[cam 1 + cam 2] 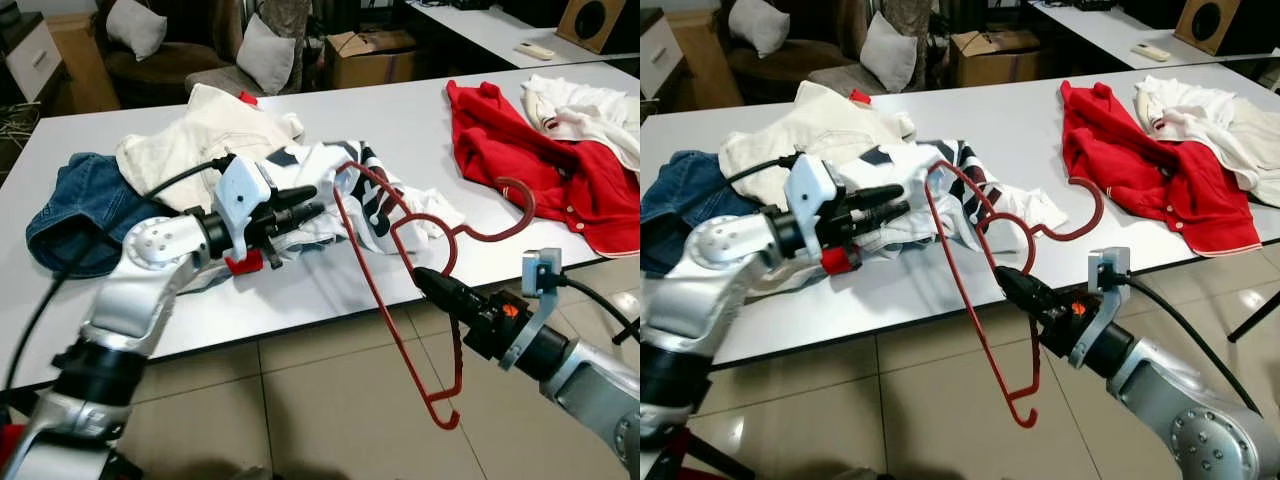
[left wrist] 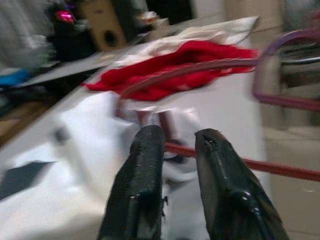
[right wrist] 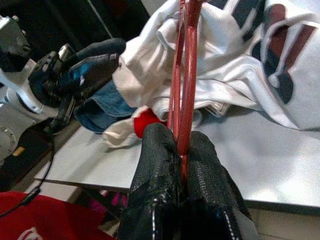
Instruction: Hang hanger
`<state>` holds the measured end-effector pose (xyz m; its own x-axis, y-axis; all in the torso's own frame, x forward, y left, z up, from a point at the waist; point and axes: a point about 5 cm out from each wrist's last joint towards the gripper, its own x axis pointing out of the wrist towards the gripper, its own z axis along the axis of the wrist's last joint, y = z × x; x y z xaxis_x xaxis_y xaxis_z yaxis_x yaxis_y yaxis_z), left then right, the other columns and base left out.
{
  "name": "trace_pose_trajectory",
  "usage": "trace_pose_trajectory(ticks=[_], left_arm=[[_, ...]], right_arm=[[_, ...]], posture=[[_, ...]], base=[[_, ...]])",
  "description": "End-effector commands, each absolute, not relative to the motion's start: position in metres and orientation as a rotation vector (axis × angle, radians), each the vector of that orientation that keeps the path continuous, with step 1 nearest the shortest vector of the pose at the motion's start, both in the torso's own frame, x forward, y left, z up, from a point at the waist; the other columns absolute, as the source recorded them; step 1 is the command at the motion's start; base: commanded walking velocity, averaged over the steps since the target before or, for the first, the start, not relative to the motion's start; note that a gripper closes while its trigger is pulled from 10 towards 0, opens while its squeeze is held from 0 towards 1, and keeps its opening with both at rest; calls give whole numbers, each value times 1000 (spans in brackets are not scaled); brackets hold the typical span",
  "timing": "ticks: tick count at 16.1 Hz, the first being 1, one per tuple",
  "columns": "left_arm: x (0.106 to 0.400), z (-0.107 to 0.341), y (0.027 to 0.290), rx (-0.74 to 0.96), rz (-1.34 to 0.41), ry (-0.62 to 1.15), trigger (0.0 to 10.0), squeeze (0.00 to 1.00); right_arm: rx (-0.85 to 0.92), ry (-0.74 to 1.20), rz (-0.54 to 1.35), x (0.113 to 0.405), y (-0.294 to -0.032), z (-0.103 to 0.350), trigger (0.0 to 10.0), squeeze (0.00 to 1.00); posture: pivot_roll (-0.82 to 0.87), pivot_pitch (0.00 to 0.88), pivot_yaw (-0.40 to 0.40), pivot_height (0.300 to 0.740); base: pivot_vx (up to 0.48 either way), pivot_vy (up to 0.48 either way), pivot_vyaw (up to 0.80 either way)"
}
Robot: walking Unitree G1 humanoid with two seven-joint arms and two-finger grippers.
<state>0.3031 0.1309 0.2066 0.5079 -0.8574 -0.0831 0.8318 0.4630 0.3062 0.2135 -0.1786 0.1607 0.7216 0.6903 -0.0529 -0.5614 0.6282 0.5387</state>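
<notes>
Hanger (image 1: 400, 290) clamped in right gripper (image 1: 425, 277), unlabelled.

The left wrist view is blurred; the red hanger (image 1: 540, 170) is cut off by the frame's right edge.

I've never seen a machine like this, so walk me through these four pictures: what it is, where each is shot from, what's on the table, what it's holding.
It is a humanoid robot with two silver arms, each ending in a claw of two black fingers. Two pictures come from cameras in its head, looking down; the other two from cameras on each wrist, looking along the fingers.

The white table carries clothes: blue jeans, a cream garment, a white patterned shirt and a red garment.

The right claw is shut on a red hanger, held at the table's edge. The left claw is open, reaching toward the hanger's upper end.
</notes>
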Motion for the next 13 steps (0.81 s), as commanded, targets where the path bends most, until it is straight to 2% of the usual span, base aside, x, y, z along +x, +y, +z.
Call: trace_pose_trajectory(ticks=[1, 2, 3, 4, 6, 9, 12, 13], left_arm=[[299, 206, 120, 338, -1060, -87, 10000, 1000], [310, 206, 117, 380, -928, -126, 10000, 545], [320, 208, 118, 420, -787, -173, 10000, 47], [325, 216, 118, 458, -677, -240, 10000, 0], [323, 223, 116, 433, -653, -273, 10000, 0], [322, 219, 121, 551, -630, -260, 10000, 0], [307, 222, 118, 499, -805, -320, 10000, 0], [307, 222, 120, 504, -803, -316, 10000, 0]], right_arm=[[513, 196, 790, 212, -177, 178, 10000, 0], [514, 185, 803, 212, -178, 181, 10000, 0], [511, 177, 814, 211, -180, 183, 10000, 0], [507, 167, 825, 209, -182, 186, 10000, 0], [505, 158, 834, 208, -184, 189, 10000, 0], [497, 147, 839, 208, -189, 192, 10000, 0], [487, 155, 829, 209, -192, 192, 10000, 0], [486, 157, 828, 210, -192, 191, 10000, 0]], posture=[[-207, 0, 9, 740], [-211, 0, 9, 740], [-214, 0, 9, 740], [-218, 0, 10, 740], [-219, 0, 11, 740], [-222, 0, 11, 740], [-218, 0, 7, 740], [-216, 0, 6, 740]], base=[[0, 0, 0], [0, 0, 0], [0, 0, 0], [0, 0, 0], [0, 0, 0], [0, 0, 0], [0, 0, 0], [0, 0, 0]])
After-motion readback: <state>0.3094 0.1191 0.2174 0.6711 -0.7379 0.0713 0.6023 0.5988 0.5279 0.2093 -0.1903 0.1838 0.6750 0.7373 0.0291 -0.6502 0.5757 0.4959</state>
